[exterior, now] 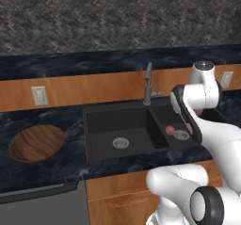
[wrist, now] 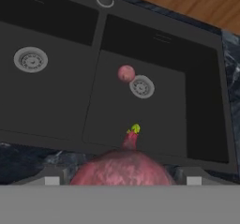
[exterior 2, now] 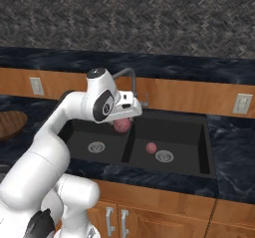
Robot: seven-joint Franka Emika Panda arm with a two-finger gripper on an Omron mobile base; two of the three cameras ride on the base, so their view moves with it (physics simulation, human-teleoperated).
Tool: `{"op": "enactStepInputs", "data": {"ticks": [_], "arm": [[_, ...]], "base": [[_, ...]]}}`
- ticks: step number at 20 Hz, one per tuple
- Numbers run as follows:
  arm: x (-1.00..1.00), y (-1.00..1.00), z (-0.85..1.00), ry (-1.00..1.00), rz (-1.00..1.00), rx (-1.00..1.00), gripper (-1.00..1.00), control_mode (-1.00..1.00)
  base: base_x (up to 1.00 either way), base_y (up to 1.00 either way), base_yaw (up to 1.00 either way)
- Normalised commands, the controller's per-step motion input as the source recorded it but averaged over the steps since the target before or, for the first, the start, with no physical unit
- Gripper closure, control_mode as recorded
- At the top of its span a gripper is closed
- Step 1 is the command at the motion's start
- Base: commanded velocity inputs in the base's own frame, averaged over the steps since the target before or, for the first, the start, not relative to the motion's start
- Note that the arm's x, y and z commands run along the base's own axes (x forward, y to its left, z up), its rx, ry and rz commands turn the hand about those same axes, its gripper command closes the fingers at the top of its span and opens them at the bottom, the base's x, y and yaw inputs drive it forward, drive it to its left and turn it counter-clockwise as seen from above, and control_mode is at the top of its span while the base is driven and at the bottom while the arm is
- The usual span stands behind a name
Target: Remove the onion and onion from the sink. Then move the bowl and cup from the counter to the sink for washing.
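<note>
Tool (exterior 2: pixel 122 124) grasping one onion (exterior 2: pixel 121 125) above sink (exterior 2: pixel 209 147); 2nd onion (wrist: pixel 126 73) by rt basin drain (wrist: pixel 141 86)

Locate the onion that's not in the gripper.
The loose onion lies on the floor of the sink's right basin, just beside the round drain, on the drain's side toward the divider.

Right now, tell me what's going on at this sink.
The gripper holds one onion up above the sink, over the divider between the two basins. The second onion still lies in the right basin beside the drain. The wooden bowl sits on the counter to the left, untouched.
</note>
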Motion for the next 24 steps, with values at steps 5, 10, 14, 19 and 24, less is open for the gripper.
{"op": "enactStepInputs", "data": {"ticks": [5, 10, 14, 19, 24], "arm": [[-0.01, -0.52, 0.04, 0.0, -0.01, 0.0, 1.0, -1.0], [0.0, -0.54, 0.0, 0.0, 0.0, 0.0, 1.0, -1.0], [0.04, -0.54, 0.0, 0.0, -0.03, 0.0, 1.0, -1.0], [0.1, -0.54, 0.0, 0.03, -0.05, 0.01, 1.0, -1.0], [0.14, -0.52, 0.0, 0.03, -0.08, 0.01, 1.0, -1.0]], "base": [[0.0, 0.0, 0.0], [0.0, 0.0, 0.0], [0.0, 0.0, 0.0], [0.0, 0.0, 0.0], [0.0, 0.0, 0.0]]}}
